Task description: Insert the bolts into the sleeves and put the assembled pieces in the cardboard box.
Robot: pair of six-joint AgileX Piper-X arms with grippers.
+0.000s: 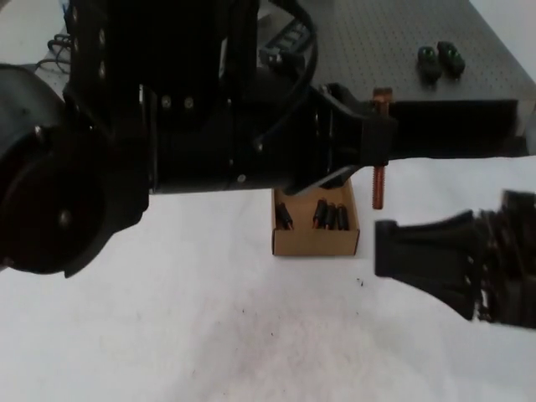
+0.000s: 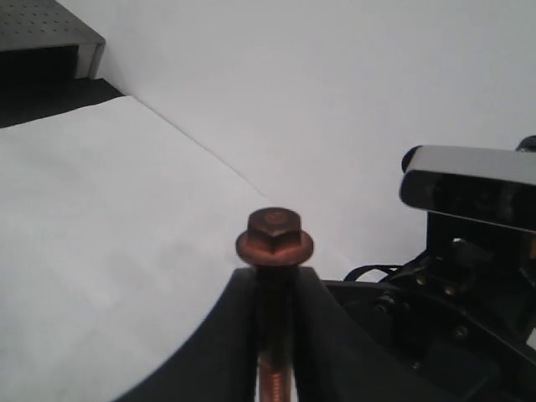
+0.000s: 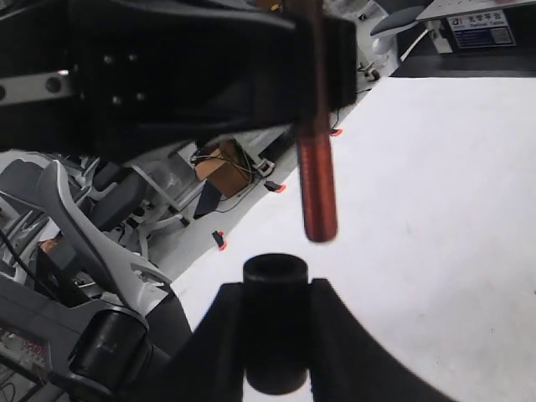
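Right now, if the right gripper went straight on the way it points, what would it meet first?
Probably nothing near: the lower end of the bolt, held in the left gripper, is off to the side, by the mouth of the sleeve in the right gripper, not ahead of the fingertips.

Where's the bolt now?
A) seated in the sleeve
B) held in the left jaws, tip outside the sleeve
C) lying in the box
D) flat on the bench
B: the bolt is clamped in the left jaws, and its tip ends short of the mouth of the sleeve held in the right jaws.
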